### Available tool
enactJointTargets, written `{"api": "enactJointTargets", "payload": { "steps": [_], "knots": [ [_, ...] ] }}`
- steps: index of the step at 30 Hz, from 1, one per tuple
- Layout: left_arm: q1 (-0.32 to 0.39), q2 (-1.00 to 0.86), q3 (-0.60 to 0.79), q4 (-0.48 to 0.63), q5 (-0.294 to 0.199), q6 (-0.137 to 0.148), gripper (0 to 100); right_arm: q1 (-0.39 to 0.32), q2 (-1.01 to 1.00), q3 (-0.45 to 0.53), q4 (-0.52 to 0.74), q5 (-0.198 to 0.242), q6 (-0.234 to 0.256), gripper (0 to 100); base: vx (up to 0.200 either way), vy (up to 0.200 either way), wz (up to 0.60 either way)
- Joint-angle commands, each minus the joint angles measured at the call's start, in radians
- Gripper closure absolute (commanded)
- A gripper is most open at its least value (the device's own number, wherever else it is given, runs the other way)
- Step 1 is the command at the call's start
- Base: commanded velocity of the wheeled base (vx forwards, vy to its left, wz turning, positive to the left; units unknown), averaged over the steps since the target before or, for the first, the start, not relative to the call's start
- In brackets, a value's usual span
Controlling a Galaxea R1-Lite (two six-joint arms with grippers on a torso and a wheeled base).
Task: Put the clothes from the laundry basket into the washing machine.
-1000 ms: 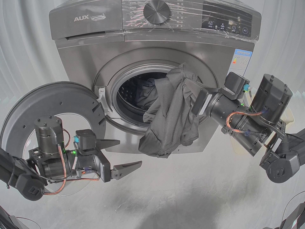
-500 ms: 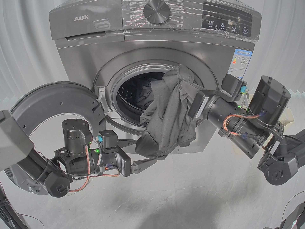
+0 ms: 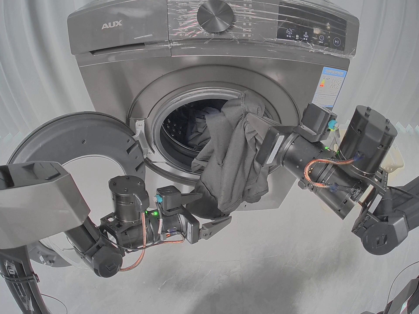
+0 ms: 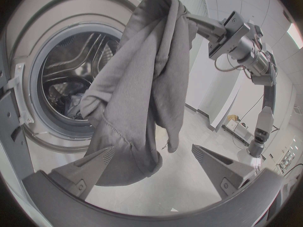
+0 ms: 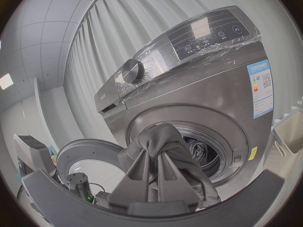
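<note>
A dark grey garment (image 3: 231,162) hangs in front of the washing machine's (image 3: 209,57) open drum mouth (image 3: 181,129). My right gripper (image 3: 255,121) is shut on its bunched top, level with the upper right of the opening; its own view shows the cloth (image 5: 161,137) pinched in that gripper (image 5: 152,153). My left gripper (image 3: 216,208) is open low in front of the machine. The garment's lower hem (image 4: 139,161) hangs between its fingers (image 4: 151,148), nearer one finger. Other clothes (image 3: 198,125) lie inside the drum.
The round door (image 3: 74,140) is swung fully open to the left, close behind my left arm. A white laundry basket (image 5: 288,139) stands to the right of the machine. Pale bare floor (image 3: 262,262) spreads in front.
My left arm has swung right and toward the machine, bringing its open fingers around the garment's hem. The right gripper has shifted slightly left with the garment.
</note>
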Motion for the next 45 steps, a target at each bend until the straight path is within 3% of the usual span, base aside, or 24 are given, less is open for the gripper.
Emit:
{"api": "enactJointTargets", "payload": {
  "steps": [1, 17, 18, 24, 29, 33, 34, 39, 43, 44, 45],
  "knots": [
    [-0.004, 0.067, -0.008, -0.018, 0.011, 0.002, 0, 0.001, 0.003, 0.001, 0.000, 0.000, 0.000, 100, 0.000, 0.000, 0.00],
    [-0.001, 0.192, -0.146, -0.075, 0.128, 0.014, 0, 0.005, 0.003, 0.002, 0.000, -0.001, 0.001, 100, 0.000, 0.000, 0.00],
    [0.000, 0.196, -0.149, -0.081, 0.140, 0.016, 100, 0.005, 0.003, 0.002, 0.000, -0.001, 0.000, 100, 0.000, 0.000, 0.00],
    [0.006, 0.205, -0.178, -0.095, 0.180, 0.014, 100, 0.005, 0.003, 0.005, -0.002, 0.000, 0.001, 100, 0.000, 0.000, 0.00],
    [0.006, 0.198, -0.165, -0.151, 0.184, 0.014, 100, 0.004, 0.003, 0.008, -0.002, 0.000, 0.001, 100, 0.000, 0.000, 0.00],
    [-0.004, 0.152, -0.086, -0.216, 0.183, 0.017, 100, -0.010, 0.023, 0.005, -0.003, 0.002, 0.003, 100, 0.000, 0.000, 0.00],
    [-0.009, 0.104, -0.011, -0.257, 0.175, 0.020, 100, -0.016, 0.033, 0.002, -0.013, -0.001, 0.006, 100, 0.000, 0.000, 0.00],
    [-0.018, -0.065, 0.179, -0.263, 0.149, 0.025, 100, -0.052, 0.059, 0.007, -0.040, -0.003, 0.021, 100, 0.000, 0.000, 0.00],
    [-0.015, -0.166, 0.253, -0.263, 0.111, 0.025, 100, -0.056, 0.066, 0.022, -0.043, -0.003, 0.034, 100, 0.000, 0.000, 0.00],
    [-0.012, -0.212, 0.273, -0.263, 0.108, 0.016, 100, -0.056, 0.066, 0.034, -0.042, -0.006, 0.040, 0, 0.000, 0.000, 0.00],
    [-0.009, -0.233, 0.276, -0.262, 0.105, 0.011, 100, -0.056, 0.066, 0.040, -0.042, -0.009, 0.041, 0, 0.000, 0.000, 0.00]
  ]
}}
